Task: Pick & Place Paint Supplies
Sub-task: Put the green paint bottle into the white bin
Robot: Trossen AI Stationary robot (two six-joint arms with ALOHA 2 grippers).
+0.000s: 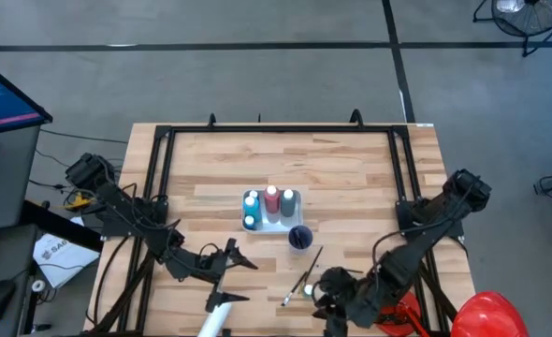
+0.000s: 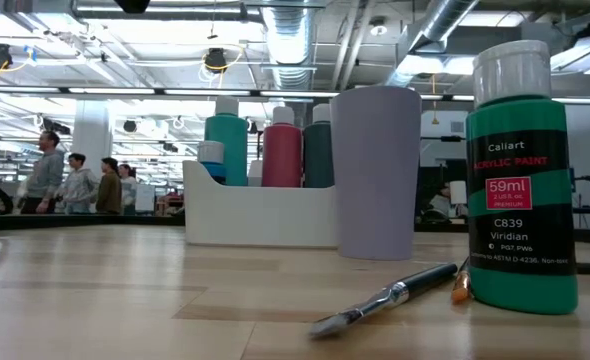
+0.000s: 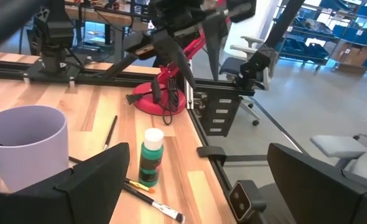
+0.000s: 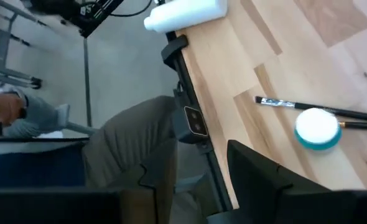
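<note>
Left of the white plastic caddy (image 1: pixel 272 221) holding paint bottles, the left gripper (image 1: pixel 231 278) hangs spread wide. Right of it, a green white-capped paint bottle (image 1: pixel 309 290) stands beside a dark-handled brush (image 1: pixel 297 283); the right gripper (image 1: pixel 327 301) hovers just beside, fingers partly apart, empty.

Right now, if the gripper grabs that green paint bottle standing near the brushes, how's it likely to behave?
The green paint bottle stands upright, taller than it is wide, so a sideways nudge could probably tip it. It looks like rigid plastic, so likely stiff under the fingers. Its round body may roll if it falls, possibly onto the brush beside it.
</note>
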